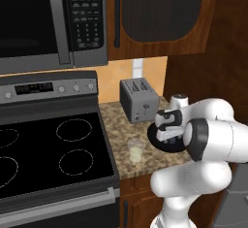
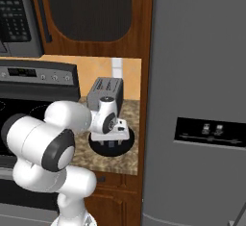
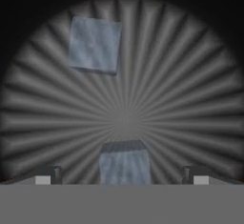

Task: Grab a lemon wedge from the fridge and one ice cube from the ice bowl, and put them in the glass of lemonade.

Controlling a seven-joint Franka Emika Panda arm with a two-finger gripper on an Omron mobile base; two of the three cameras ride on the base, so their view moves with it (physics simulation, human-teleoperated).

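You see a glossy white arm [image 1: 213, 139] of rounded segments, dark joint bands, and a white-and-black tool [image 1: 168, 134].

- Both base views are evenly lit, soft and flat, with no clear single light source; edges look slightly coarse and pixelated.
- The ice bowl [image 2: 112, 145] casts almost no shadow on the speckled tabletop [image 1: 116, 120] around it.
- The fridge [image 2: 202, 76] beside the bowl is a smooth matte grey with no glare.
- The stove top [image 1: 48, 149] left of the bowl is deep black, with no reflections.
- In the hand view the bowl's ribbed floor [image 3: 143, 104] is dim grey and darkens to near black towards the upper corners; the two ice cubes [image 3: 94, 45] look soft and blurred.
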